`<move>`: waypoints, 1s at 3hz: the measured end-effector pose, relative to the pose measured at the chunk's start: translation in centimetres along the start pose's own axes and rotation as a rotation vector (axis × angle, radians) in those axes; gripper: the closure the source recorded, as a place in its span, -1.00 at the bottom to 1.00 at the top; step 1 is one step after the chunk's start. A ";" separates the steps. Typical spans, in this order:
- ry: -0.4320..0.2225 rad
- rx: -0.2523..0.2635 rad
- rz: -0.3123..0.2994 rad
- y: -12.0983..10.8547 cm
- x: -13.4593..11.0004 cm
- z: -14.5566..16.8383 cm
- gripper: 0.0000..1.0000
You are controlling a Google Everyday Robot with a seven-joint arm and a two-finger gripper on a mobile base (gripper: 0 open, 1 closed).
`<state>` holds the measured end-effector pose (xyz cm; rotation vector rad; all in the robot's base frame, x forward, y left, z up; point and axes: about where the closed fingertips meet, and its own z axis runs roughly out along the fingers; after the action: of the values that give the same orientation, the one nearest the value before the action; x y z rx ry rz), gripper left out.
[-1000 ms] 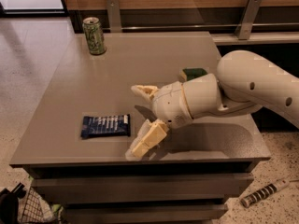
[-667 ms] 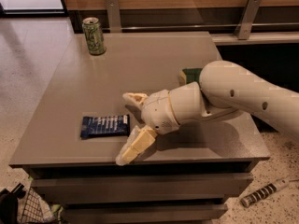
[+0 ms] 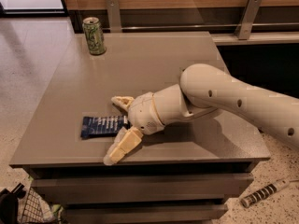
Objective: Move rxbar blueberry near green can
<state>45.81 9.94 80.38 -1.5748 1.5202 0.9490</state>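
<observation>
The rxbar blueberry, a flat dark blue wrapper with white lettering, lies near the front left of the grey table. The green can stands upright at the table's far left corner, well away from the bar. My gripper is open, with one cream finger behind the bar's right end and the other in front of it. The fingers straddle that end without closing on it. The arm reaches in from the right.
A wall with metal brackets runs behind the table. Drawers sit under the tabletop at the front. A wire basket is on the floor at lower left, and a striped cylinder lies on the floor at lower right.
My gripper has moved left and slightly down toward the bar, so its open fingers now straddle the bar's right end. The bar and can have not moved.
</observation>
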 end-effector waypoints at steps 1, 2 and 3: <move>0.000 -0.005 -0.002 0.1 -0.1 0.2 -0.70; 0.001 -0.007 -0.005 0.2 -0.2 0.3 -0.26; 0.001 -0.008 -0.005 0.2 -0.3 0.3 0.22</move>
<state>45.61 10.36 80.55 -1.5838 1.5144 0.9526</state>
